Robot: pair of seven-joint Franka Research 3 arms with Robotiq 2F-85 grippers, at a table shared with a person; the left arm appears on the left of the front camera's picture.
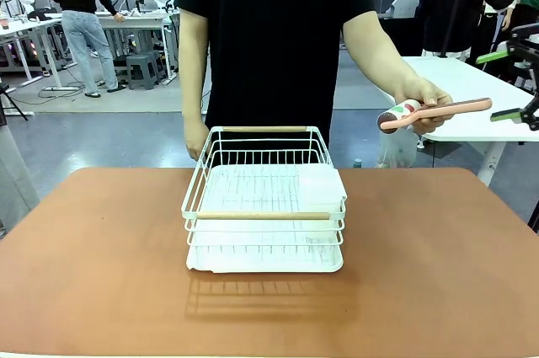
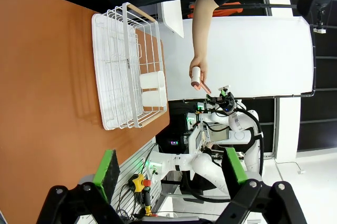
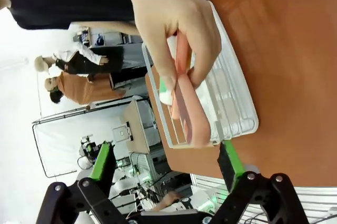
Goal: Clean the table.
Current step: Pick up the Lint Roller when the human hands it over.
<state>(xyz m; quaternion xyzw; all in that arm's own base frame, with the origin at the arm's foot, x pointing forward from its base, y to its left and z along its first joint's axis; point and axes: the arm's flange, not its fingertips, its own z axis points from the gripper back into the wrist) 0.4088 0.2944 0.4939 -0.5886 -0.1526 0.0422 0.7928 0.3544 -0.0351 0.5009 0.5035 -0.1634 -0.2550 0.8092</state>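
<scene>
- Left gripper (image 2: pixel 169 163): jaws spread wide, nothing between them.
- Reddish-brown table (image 1: pixel 101 248) carries a white wire rack (image 1: pixel 264 206) at its middle, toward the far edge.
- Person's hand (image 1: pixel 425 95) holds a pink lint roller (image 1: pixel 446 109) out past the table's far right corner.
- Right gripper (image 3: pixel 165 155): spread wide, empty, with the roller's handle pointing at it, just apart.

You have a smooth, matt, reddish-brown tabletop (image 1: pixel 438 274) here. The rack (image 1: pixel 193 185) is white-coated metal wire with two pale bare-wood handles (image 1: pixel 263 216), sitting over a white plastic tray (image 1: pixel 253 265). The roller (image 1: pixel 438 110) has a smooth, slightly glossy pink plastic handle. The shirt (image 1: pixel 274 38) is plain black cloth.
</scene>
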